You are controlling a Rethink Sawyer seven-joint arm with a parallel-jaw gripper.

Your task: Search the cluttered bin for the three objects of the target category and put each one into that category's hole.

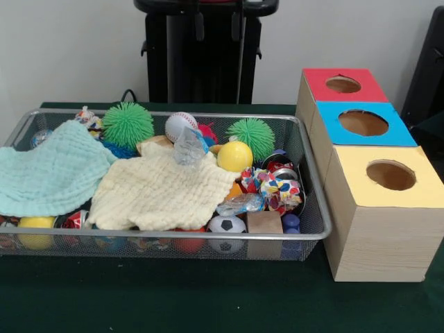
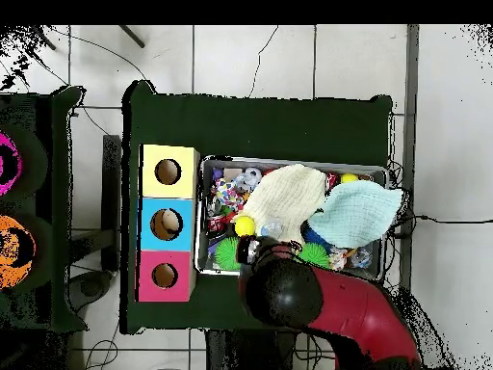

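A small soccer ball [image 1: 227, 225] is sitting nearest the camera, pressing against the front wall of the wire bin [image 1: 173, 236], just beside a wooden block [image 1: 264, 222].

The gripper is hiding under the bulk of the red and black arm [image 2: 289, 289] in the overhead view, but the front view is showing it at the top, high above the bin, open and carrying nothing. The arm is hanging over the bin's edge on the robot's side, near the baseball [image 1: 180, 125] and a green spiky ball [image 1: 127, 123].

Further out, a cream cloth [image 1: 163, 191] and a mint cloth [image 1: 52, 166] are covering much of the clutter, with a yellow ball [image 1: 234, 156] lying at the cream cloth's edge.

Beside the bin, the red box [image 1: 316, 83], blue box [image 1: 399, 128] and yellow box [image 1: 416, 187] are standing in a row, each hole showing only bare inside; what lies deeper is hidden.

Judging from this, the task is looking barely started: the bin is brimming, nothing is visibly posted, and the three target objects, whichever category they belong to, are presumably lying in the bin, some perhaps under the cloths.
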